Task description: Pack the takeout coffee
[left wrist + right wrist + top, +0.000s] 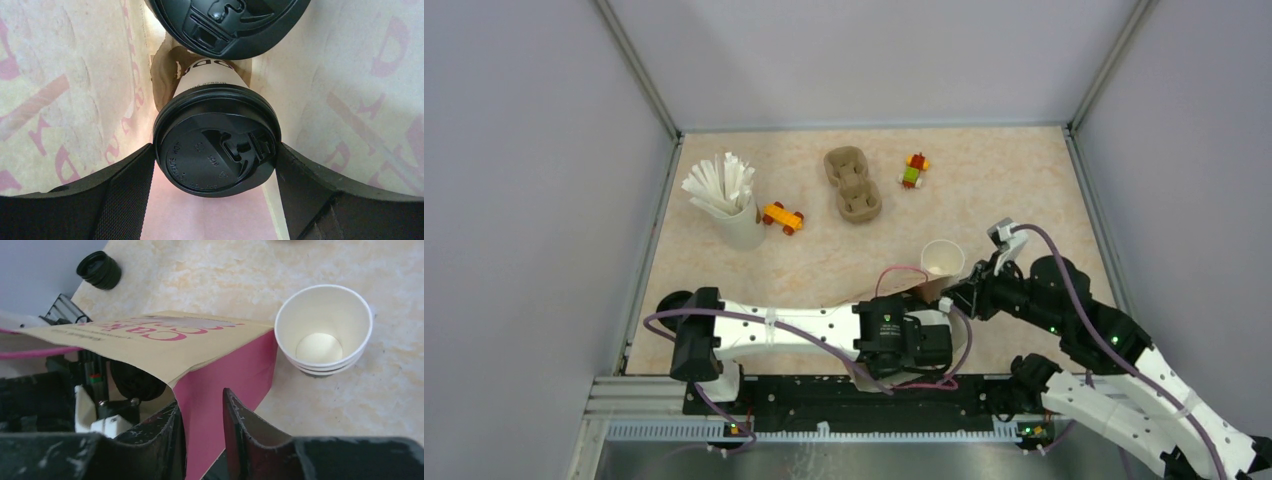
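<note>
Inside the paper bag, a takeout coffee cup with a black lid lies between the fingers of my left gripper. Both fingers press the lid's rim. A second black lid shows just beyond it. From above, the left arm reaches right into the bag, which hides its fingers. My right gripper straddles the bag's pink side wall with its jaws slightly parted. It sits at the bag's mouth. A lidless white paper cup stands just past the bag.
A brown pulp cup tray lies at the back centre. A beige cup full of white sticks stands back left, with a toy car beside it. Another toy lies right of the tray. Grey walls enclose the table.
</note>
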`<state>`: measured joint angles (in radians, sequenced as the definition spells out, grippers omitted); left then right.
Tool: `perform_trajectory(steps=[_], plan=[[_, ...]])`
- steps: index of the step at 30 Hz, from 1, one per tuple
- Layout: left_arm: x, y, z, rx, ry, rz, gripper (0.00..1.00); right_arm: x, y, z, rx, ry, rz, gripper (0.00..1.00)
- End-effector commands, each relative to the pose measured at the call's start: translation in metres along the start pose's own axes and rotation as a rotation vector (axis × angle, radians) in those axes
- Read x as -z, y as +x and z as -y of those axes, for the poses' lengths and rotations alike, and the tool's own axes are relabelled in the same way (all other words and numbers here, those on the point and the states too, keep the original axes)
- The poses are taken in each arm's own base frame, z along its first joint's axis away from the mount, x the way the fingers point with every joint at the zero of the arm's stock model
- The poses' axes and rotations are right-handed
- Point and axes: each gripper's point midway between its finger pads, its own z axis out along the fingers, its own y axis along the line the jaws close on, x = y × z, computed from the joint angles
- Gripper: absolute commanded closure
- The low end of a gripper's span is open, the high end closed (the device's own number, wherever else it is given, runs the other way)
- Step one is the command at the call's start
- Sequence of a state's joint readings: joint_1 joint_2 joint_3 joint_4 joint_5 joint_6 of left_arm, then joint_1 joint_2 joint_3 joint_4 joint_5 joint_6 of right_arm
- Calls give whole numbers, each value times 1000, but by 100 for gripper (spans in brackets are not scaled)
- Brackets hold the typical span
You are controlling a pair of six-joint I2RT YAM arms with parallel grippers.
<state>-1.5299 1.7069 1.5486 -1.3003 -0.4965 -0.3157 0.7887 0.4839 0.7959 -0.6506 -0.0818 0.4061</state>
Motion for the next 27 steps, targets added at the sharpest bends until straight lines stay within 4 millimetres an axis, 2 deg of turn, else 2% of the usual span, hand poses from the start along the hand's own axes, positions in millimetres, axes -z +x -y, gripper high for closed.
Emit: perform_trajectory(steps=[1,5,7,9,12,18,24,27], plan=[[6,-10,-7,32,-23,59,69,5,-20,12,-71,136,-6,69],[7,-10,-11,18,-37,70,69,0,-25,7,-69,130,-29,69],[8,-9,-17,4,-62,78,69,-8,-26,8,-63,123,-18,77],[8,-8,-25,-18,-92,80,69,-18,-29,7,-61,114,-9,88],[4,-4,-42,-19,-131,74,69,-30,-38,4,-65,94,37,100],[-3,-5,-71,1,-146,100,69,-53,-61,-4,-39,18,191,100],[-7,-4,-94,12,-166,117,69,-70,-65,-7,29,-13,210,100],[-8,1,-90,11,-142,119,69,-68,-58,-5,44,-20,202,100]])
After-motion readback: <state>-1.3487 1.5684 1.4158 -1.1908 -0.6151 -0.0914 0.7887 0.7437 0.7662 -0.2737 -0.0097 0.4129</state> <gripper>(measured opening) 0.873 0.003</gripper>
